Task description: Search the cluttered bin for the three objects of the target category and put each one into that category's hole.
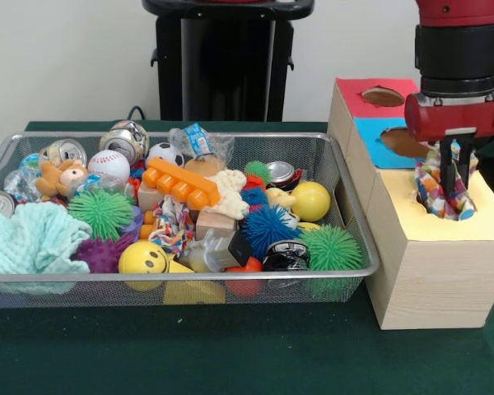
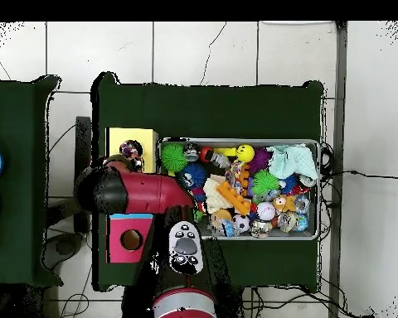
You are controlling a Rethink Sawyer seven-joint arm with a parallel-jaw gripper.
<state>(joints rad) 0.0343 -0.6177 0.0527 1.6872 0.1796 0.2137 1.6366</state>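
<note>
Gripper (image 1: pixel 450 177) clamps a multicoloured cloth (image 1: pixel 439 193) in the yellow hole of the wooden box (image 1: pixel 428 271); beside the box, a toy-crammed wire bin (image 1: pixel 181 284).

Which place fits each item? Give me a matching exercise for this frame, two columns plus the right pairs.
Things:
1. multicoloured cloth
2. yellow smiley ball
3. mint knitted cloth
4. baseball

Places:
A. in the bin's left end
B. in the gripper, at the yellow hole
C. at the bin's front rim
D. toward the bin's back, beside the cans

Pairs: 1-B, 2-C, 3-A, 4-D
</note>
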